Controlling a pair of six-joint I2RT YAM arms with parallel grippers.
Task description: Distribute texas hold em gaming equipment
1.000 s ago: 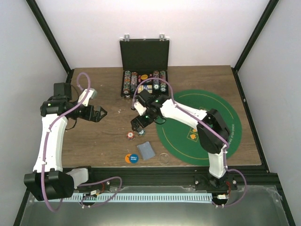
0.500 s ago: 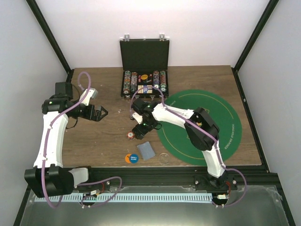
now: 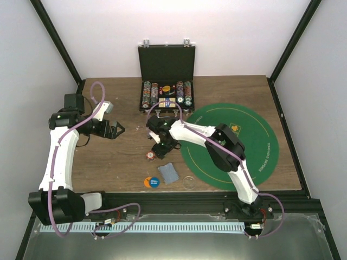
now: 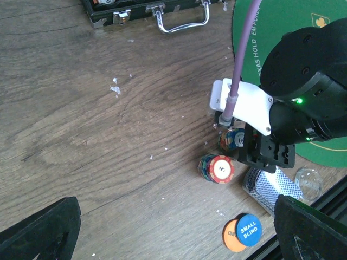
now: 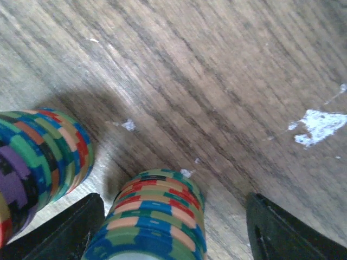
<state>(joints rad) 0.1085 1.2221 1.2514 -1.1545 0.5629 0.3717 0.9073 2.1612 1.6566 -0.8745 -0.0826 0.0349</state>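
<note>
Right end effector [image 5: 173, 227] has come down, spread astride one chip stack [image 5: 157, 208]; we fear closing knocks the neighbouring stack [image 5: 40, 157].

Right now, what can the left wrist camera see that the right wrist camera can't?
Only the left wrist view shows the black hinged case, the round green felt mat, the blue button disc, the clear disc and the grey-blue-backed cards. Only the right wrist view shows the right gripper from the inside, its dark fingers either side of one striped chip stack, with a gap on one side. Both show the brown wooden table, that stack and the second chip stack beside it.
</note>
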